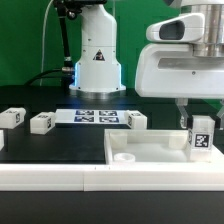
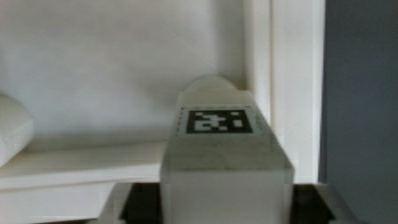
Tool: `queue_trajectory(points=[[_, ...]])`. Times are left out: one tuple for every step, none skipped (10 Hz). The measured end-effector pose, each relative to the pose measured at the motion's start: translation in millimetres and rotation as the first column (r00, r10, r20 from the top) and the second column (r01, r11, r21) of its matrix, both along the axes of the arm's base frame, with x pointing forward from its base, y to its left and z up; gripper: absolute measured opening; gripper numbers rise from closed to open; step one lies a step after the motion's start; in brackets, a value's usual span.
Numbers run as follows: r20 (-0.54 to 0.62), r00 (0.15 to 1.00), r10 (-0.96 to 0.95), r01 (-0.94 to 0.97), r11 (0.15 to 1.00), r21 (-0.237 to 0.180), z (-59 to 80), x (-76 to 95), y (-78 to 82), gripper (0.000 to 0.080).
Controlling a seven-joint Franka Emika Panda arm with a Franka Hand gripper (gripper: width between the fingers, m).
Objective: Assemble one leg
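Note:
My gripper (image 1: pixel 198 118) is shut on a leg (image 1: pixel 200 135), a small white post with a black-and-white tag, held upright over the right end of the large flat white tabletop piece (image 1: pixel 150 150). In the wrist view the leg (image 2: pixel 221 140) stands out between the fingers with its tag facing the camera, its tip near the tabletop's right edge (image 2: pixel 107 100). Three more legs lie on the black table: one at the far left (image 1: pixel 12 118), one left of centre (image 1: pixel 41 122), one by the marker board (image 1: pixel 134 120).
The marker board (image 1: pixel 93 117) lies flat at the table's middle back. The arm's white base (image 1: pixel 97 62) stands behind it. A white rail (image 1: pixel 60 177) runs along the table's front edge.

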State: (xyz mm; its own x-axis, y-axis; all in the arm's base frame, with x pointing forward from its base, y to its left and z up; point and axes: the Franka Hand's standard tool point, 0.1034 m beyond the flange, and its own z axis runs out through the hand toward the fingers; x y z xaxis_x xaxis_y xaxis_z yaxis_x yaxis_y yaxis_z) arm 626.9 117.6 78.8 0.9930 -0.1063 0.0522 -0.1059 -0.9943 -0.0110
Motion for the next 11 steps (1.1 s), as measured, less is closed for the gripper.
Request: queue_trajectory(points=[[0.0,1.0,0.0,0.0,1.0,0.0,0.0,0.0,-0.1,0.029],[0.0,1.0,-0.022,0.022,1.0,0.001,0.0,0.0,-0.1,0.029],[0.0,1.0,-0.021,0.021,1.0,0.001,0.0,0.0,-0.1,0.029],[0.0,1.0,-0.029,0.029,1.0,0.002,0.1,0.0,0.0,0.029],[-0.002,0.989,-0.149,0.149,0.989,0.012,0.1,-0.2,1.7,0.029],[0.0,0.966,-0.257,0.257,0.966,0.018,-0.3,-0.4,2.1,0.029],[0.005,0.944,-0.331,0.331,0.943,0.024,-0.4,-0.1,1.4,0.0291],[0.004,0.915,-0.403,0.402,0.915,0.033,-0.5,0.1,0.3,0.0291],[-0.002,0.886,-0.464,0.464,0.885,0.042,-0.6,0.1,-0.4,0.0291],[-0.007,0.839,-0.544,0.544,0.838,0.046,-0.6,0.1,-1.0,0.0291],[-0.014,0.774,-0.632,0.632,0.773,0.049,-0.6,-0.2,-1.4,0.0291]])
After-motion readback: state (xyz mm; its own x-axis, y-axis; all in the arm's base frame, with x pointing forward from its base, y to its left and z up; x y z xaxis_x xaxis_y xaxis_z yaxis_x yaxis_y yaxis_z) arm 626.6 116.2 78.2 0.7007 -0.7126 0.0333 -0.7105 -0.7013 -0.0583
